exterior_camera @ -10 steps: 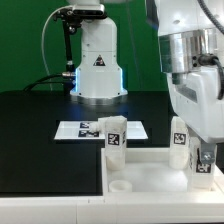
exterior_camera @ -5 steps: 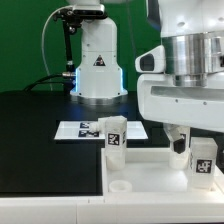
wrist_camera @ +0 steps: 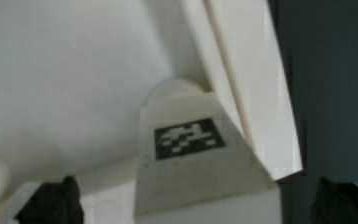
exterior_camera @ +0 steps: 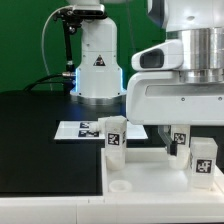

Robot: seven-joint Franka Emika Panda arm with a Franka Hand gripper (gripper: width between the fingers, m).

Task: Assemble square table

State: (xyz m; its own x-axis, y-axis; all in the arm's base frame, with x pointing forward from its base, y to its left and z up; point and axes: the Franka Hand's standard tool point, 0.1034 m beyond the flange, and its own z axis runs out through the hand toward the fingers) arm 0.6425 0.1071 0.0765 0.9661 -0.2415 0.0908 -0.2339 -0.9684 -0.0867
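The square table's flat slab (exterior_camera: 150,182) lies on the dark worktop (exterior_camera: 40,140), low in the exterior view, at about 5 o'clock. Three legs stand up on it: the first leg (exterior_camera: 114,133) at the slab's 11 o'clock corner, the second leg (exterior_camera: 180,143) near 1 o'clock, the third leg (exterior_camera: 205,158) near 3 o'clock (how tight they sit I cannot tell). One round hole (exterior_camera: 120,185) at 8 o'clock is empty, so I think one leg is left to fit. The fourth leg lies on its side behind the first leg. The hand (wrist_camera: 202,205) is wide open, with its fingers (wrist_camera: 51,200) on either side of a leg, holding nothing. One marker board (exterior_camera: 80,128) lies at 10 o'clock from the slab.
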